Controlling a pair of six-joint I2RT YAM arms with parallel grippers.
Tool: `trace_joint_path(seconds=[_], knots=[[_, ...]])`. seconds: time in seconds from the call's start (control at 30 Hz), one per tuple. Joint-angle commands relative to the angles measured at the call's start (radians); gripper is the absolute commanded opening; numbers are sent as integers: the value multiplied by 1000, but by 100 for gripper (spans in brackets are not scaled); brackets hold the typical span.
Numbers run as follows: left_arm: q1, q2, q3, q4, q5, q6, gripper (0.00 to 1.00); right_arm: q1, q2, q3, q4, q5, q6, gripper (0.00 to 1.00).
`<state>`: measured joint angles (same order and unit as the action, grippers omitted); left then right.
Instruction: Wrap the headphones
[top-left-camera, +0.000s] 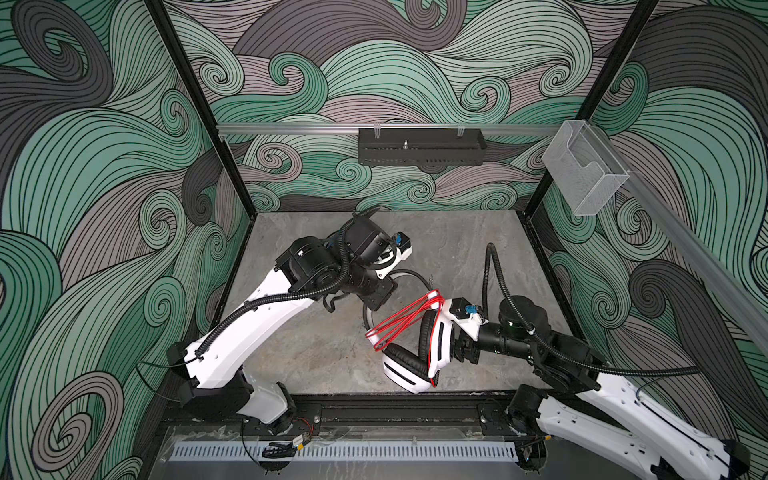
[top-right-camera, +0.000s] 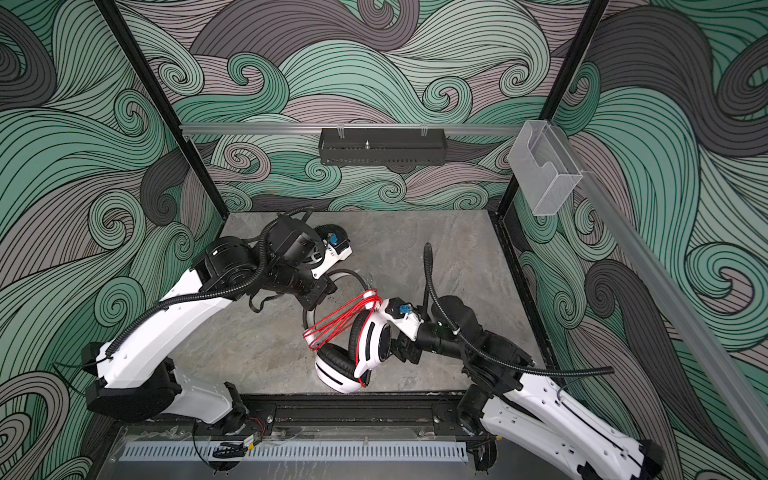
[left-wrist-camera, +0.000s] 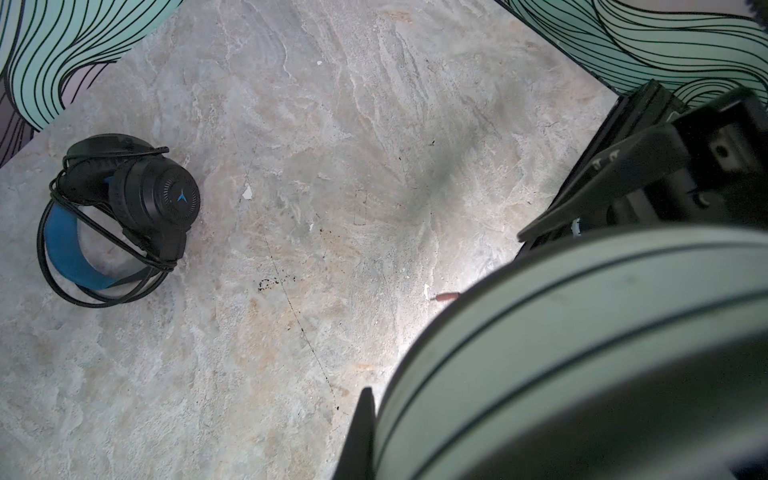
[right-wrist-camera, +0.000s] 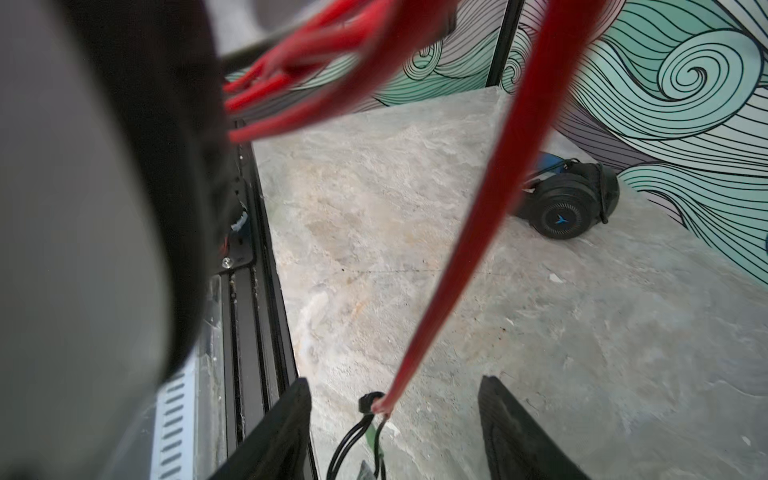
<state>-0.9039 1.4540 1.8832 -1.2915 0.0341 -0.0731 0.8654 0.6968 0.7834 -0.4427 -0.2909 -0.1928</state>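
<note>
At the left, the black headset (left-wrist-camera: 120, 216) lies on the stone-grey table (top-left-camera: 307, 353) close to the patterned wall (left-wrist-camera: 41, 62), its black cord looped round it. Only the wrist cameras show it clearly, and it sits well apart from both grippers. Further right, the left gripper (top-left-camera: 374, 305) is pressed together on the pale headband (top-left-camera: 409, 274) of the white-and-black headset (top-left-camera: 401, 370), and that band fills the near part of the left wrist view. Next we see the red cord (top-left-camera: 399, 320) wound in several strands across the band's two arms, above the ear cups (top-left-camera: 442, 347), which sit near the table's front edge. Just right of the ear cups the right gripper (right-wrist-camera: 395, 380) stands spread, holding nothing — the cord's loose end hangs between its fingers (right-wrist-camera: 286, 424) without touching either.
</note>
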Motion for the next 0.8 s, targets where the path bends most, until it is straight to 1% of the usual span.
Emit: trace_joint_path(seconds=[0.0,0.13,0.23,0.33,0.5,0.63,0.77], knots=[[8,-47,35,52,81,-74,0,1,36,-48,155,-55,48,66],[11,-66,31,71,89,-94,0,-12,111,-81,281,-130,94,65],[11,-74,30,88,96,-108,0,-20,152,-100,325,-189,111,62],[13,-86,15,110,98,-122,0,-45,164,-128,358,-202,134,59],[18,-98,1,144,112,-143,0,-120,188,-178,440,-274,186,57],[25,-100,1,158,119,-148,0,-132,207,-188,460,-291,193,62],[37,-106,-1,172,127,-157,0,-145,214,-192,478,-302,202,58]])
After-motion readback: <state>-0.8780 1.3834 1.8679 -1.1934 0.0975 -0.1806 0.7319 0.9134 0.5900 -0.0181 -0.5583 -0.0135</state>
